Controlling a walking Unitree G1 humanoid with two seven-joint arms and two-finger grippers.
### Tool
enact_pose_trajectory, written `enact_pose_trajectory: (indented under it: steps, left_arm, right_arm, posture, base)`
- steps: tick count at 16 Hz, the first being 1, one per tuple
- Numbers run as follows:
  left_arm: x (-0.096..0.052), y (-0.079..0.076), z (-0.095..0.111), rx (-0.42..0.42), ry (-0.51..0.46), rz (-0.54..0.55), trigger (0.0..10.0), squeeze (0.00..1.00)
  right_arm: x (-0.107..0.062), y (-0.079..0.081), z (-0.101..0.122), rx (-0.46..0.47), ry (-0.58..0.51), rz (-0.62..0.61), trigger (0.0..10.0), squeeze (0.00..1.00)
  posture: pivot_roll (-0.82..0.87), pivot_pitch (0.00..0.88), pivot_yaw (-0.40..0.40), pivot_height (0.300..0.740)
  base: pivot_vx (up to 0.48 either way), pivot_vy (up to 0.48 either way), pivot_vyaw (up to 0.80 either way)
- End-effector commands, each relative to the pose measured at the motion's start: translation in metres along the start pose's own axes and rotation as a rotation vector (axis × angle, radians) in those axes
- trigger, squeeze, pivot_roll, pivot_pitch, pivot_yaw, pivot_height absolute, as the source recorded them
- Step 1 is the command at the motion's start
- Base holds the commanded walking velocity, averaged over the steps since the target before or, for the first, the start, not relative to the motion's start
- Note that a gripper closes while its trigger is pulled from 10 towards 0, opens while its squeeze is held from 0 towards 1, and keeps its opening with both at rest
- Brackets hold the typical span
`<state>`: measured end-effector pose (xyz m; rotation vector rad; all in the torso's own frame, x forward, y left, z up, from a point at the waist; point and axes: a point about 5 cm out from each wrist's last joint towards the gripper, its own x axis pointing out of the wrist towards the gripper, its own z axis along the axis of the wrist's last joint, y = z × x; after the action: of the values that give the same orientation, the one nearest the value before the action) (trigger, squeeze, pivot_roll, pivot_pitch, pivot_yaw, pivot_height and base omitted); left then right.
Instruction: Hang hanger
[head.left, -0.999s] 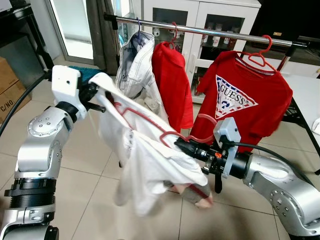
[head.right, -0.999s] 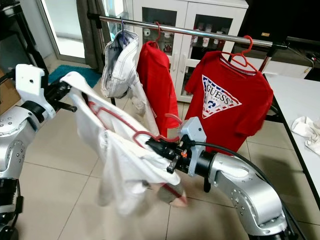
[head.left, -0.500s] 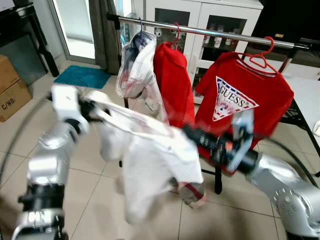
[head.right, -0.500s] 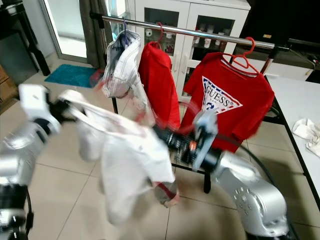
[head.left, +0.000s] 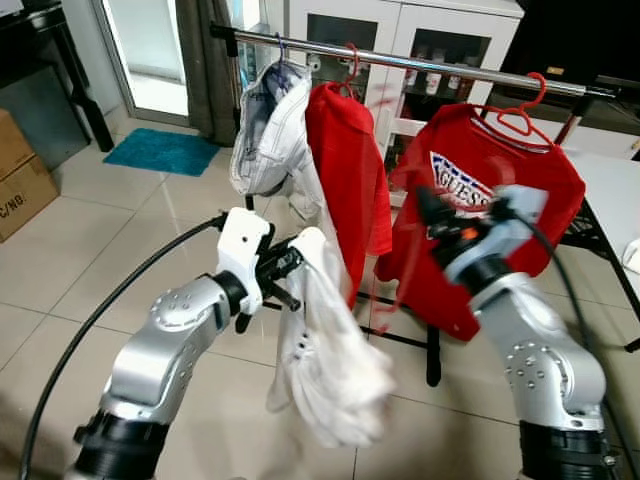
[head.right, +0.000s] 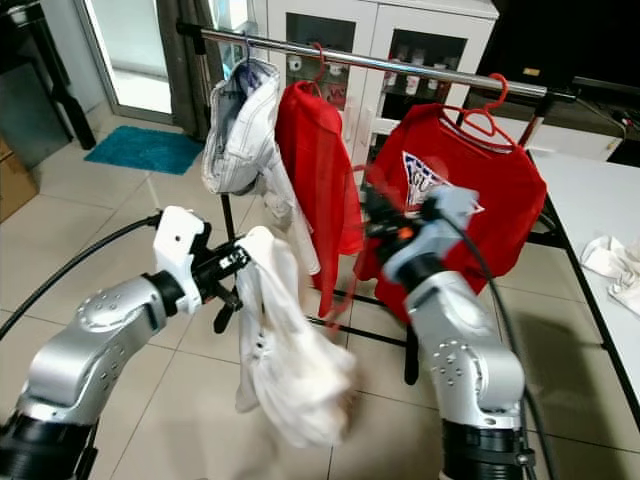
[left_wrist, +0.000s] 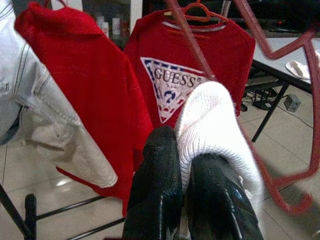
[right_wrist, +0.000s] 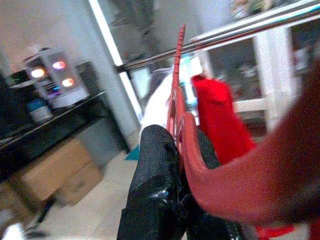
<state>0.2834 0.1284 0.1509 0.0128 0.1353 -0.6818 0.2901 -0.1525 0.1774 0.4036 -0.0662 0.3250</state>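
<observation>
Right now the red hanger (right_wrist: 186, 135) is pinched between the right gripper's (right_wrist: 175, 150) fingers near its hook end, raised in front of the red Guess shirt (head.left: 500, 200) and below the rail (head.left: 400, 60); in the head views that arm is blurred, so the hanger shows there only as a faint red line. The left gripper (left_wrist: 182, 165) is closed on a fold of the white shirt (head.left: 325, 350), which droops in a loose bundle below it, between the two arms and near the plain red shirt (head.left: 345, 180). The hanger looks like thin, stiff plastic: light, a little springy, and smooth enough to twist in the fingers if gripped off-centre. The shirt is soft and limp, light but free to swing, and it is no longer on the hanger. I would hold the hanger at the neck just below the hook, so the hook stays free to go over the rail in the gap between the two red shirts, and keep the cloth supported near its shoulder until the hook is seated.
</observation>
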Motion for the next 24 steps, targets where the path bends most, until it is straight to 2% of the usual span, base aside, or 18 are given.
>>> enact_pose_trajectory:
  steps: [1, 2, 4, 5, 6, 8, 10, 12, 14, 15, 21, 24]
  left_arm:
    - [-0.003, 0.001, 0.007, -0.011, -0.032, 0.019, 0.0, 0.0]
    - [-0.009, 0.006, 0.009, -0.017, -0.045, 0.072, 0.0, 0.0]
    - [-0.013, 0.012, 0.009, -0.001, -0.039, 0.138, 0.0, 0.0]
    - [-0.018, 0.027, 0.008, 0.05, -0.02, 0.284, 4.3, 0.0]
    - [-0.02, 0.031, 0.007, 0.07, -0.017, 0.338, 10.0, 0.0]
    - [-0.027, 0.033, 0.0, 0.067, -0.007, 0.396, 10.0, 0.0]
    - [-0.032, 0.023, -0.011, 0.083, 0.035, 0.383, 10.0, 0.0]
    - [-0.031, 0.014, -0.014, 0.071, 0.031, 0.362, 10.0, 0.0]
    - [-0.028, 0.012, -0.014, 0.066, 0.024, 0.353, 10.0, 0.0]
    - [-0.026, 0.011, -0.013, 0.068, 0.021, 0.344, 10.0, 0.0]
    - [-0.024, 0.007, -0.013, 0.061, 0.016, 0.328, 10.0, 0.0]
    - [-0.023, 0.007, -0.012, 0.054, 0.005, 0.331, 10.0, 0.0]
  right_arm:
    - [0.0, -0.004, 0.003, -0.024, -0.021, -0.026, 0.0, 0.0]
    - [-0.002, -0.009, 0.003, -0.058, -0.036, -0.08, 0.0, 0.0]
    - [-0.003, -0.012, -0.004, -0.111, 0.022, -0.097, 0.4, 0.0]
    - [-0.008, -0.01, -0.022, -0.211, 0.152, -0.055, 10.0, 0.0]
    - [-0.012, -0.009, -0.03, -0.262, 0.202, -0.039, 10.0, 0.0]
    - [-0.023, -0.01, -0.043, -0.294, 0.266, -0.059, 10.0, 0.0]
    - [-0.029, -0.01, -0.042, -0.308, 0.241, -0.085, 10.0, 0.0]
    - [-0.029, -0.011, -0.04, -0.299, 0.206, -0.122, 10.0, 0.0]
    - [-0.028, -0.006, -0.04, -0.216, 0.183, -0.101, 10.0, 0.0]
    - [-0.028, -0.008, -0.04, -0.262, 0.176, -0.133, 10.0, 0.0]
    - [-0.031, -0.009, -0.039, -0.22, 0.146, -0.153, 10.0, 0.0]
    - [-0.03, -0.009, -0.038, -0.236, 0.145, -0.161, 10.0, 0.0]
  posture:
    - [-0.1, 0.0, -0.038, 0.74]
    - [-0.09, 0.0, -0.035, 0.74]
    - [-0.09, 0.0, -0.035, 0.74]
    - [-0.08, 0.0, -0.035, 0.74]
    - [-0.08, 0.0, -0.035, 0.74]
    - [-0.08, 0.0, -0.038, 0.74]
    - [-0.08, 0.0, -0.049, 0.74]
    - [-0.08, 0.0, -0.046, 0.74]
    - [-0.08, 0.0, -0.043, 0.74]
    - [-0.08, 0.0, -0.041, 0.74]
    - [-0.1, 0.0, -0.037, 0.74]
    - [-0.1, 0.0, -0.037, 0.74]
  base:
    - [0.0, 0.0, 0.0]
    - [0.0, 0.0, 0.0]
    - [0.0, 0.0, 0.0]
    - [0.0, 0.0, 0.0]
    - [0.0, 0.0, 0.0]
    - [0.0, 0.0, -0.79]
    - [0.0, 0.0, -0.8]
    - [0.0, 0.0, -0.8]
    - [0.0, 0.0, -0.8]
    - [0.0, 0.0, -0.8]
    - [0.0, 0.0, -0.8]
    - [0.0, 0.0, -0.8]
